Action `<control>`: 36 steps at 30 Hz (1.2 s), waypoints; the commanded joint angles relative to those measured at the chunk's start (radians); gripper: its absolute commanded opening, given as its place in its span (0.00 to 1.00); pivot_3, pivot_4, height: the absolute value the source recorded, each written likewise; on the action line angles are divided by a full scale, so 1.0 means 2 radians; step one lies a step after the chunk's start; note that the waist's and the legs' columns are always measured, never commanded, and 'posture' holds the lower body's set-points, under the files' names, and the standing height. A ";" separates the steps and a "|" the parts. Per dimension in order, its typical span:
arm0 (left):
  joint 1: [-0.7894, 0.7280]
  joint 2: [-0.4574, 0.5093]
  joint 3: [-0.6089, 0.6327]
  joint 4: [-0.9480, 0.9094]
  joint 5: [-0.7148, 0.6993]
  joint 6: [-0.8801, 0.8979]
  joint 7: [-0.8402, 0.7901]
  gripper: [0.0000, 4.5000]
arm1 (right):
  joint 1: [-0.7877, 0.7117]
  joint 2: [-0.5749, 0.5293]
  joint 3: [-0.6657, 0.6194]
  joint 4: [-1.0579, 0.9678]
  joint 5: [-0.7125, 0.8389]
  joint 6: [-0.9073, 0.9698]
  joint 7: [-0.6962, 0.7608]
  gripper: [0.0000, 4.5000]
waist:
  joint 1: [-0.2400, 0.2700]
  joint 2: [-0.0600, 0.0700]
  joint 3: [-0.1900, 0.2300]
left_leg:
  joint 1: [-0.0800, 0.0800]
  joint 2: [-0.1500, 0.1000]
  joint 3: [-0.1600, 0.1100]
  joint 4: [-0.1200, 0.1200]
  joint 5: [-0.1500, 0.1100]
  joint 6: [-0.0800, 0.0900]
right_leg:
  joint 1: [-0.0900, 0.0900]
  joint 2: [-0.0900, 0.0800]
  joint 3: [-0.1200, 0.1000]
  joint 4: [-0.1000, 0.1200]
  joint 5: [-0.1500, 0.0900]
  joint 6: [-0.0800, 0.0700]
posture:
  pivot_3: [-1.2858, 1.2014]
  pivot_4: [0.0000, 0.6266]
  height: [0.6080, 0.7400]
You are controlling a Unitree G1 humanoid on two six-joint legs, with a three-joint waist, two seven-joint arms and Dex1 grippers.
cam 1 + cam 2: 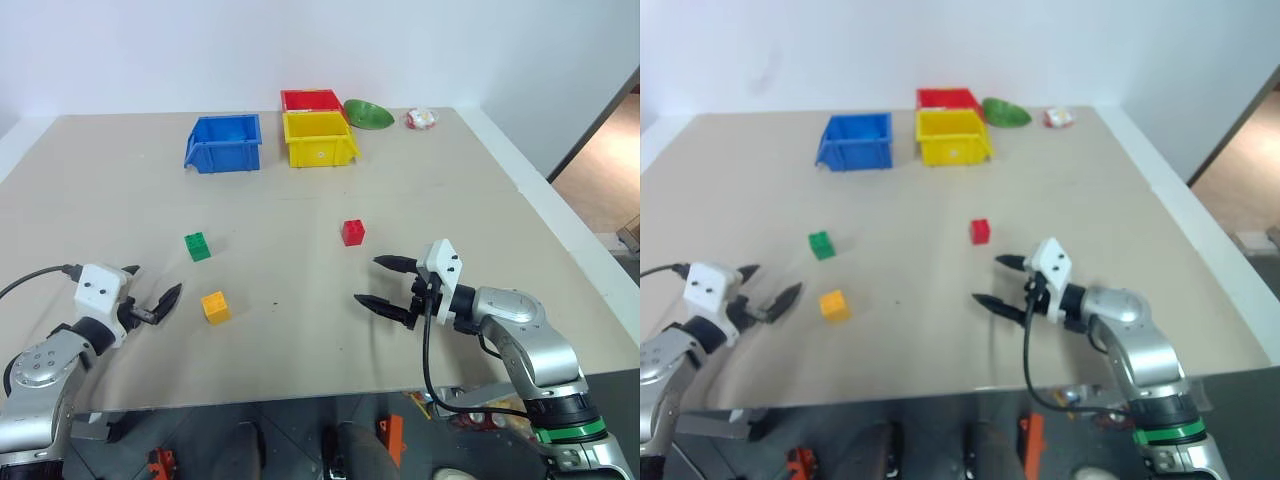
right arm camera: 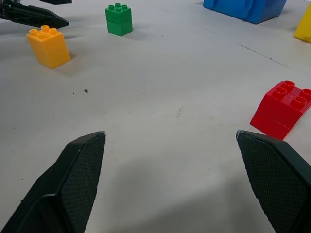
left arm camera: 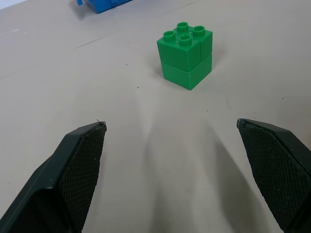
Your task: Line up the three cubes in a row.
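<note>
Yellow cube (image 1: 216, 306) sits nearest on the table (image 1: 300, 350), just beside the left gripper (image 1: 152, 292), whose 2 black fingers are spread wide and hold nothing. Across from it, the right gripper (image 1: 384, 283) is spread wide too, empty, pointing in toward the middle. Further out, the green cube (image 1: 198, 246) stands apart on the left and the red cube (image 1: 353, 232) on the right, the 3 well scattered. At the far edge: blue bin (image 1: 224, 142), yellow bin (image 1: 318, 139), red bin (image 1: 312, 100), green bowl (image 1: 367, 114).
</note>
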 commanded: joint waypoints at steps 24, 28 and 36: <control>-0.125 0.120 -0.109 -0.075 -0.178 0.132 -0.267 0.99 | -0.433 0.067 0.066 0.617 -0.135 -0.278 0.144 1.00 | -0.005 -0.001 0.001 | -0.001 0.000 0.000 -0.001 -0.001 0.002 | -0.001 0.003 0.003 0.000 0.001 0.002 | 0.52 0.24 1.00; -0.120 0.113 -0.127 -0.081 -0.161 0.114 -0.278 0.99 | -0.461 0.076 0.069 0.675 -0.166 -0.302 0.143 1.00 | -0.008 -0.001 0.001 | 0.000 0.000 0.000 -0.001 -0.002 0.002 | -0.001 0.003 0.005 0.000 0.001 0.002 | 0.52 0.24 1.00; -0.104 0.111 -0.114 -0.103 -0.148 0.104 -0.255 0.99 | -0.476 0.092 0.064 0.714 -0.205 -0.324 0.113 1.00 | -0.015 -0.001 0.001 | 0.000 0.000 0.001 0.000 -0.002 0.002 | -0.001 0.003 0.006 0.001 0.001 0.002 | 0.52 0.24 1.00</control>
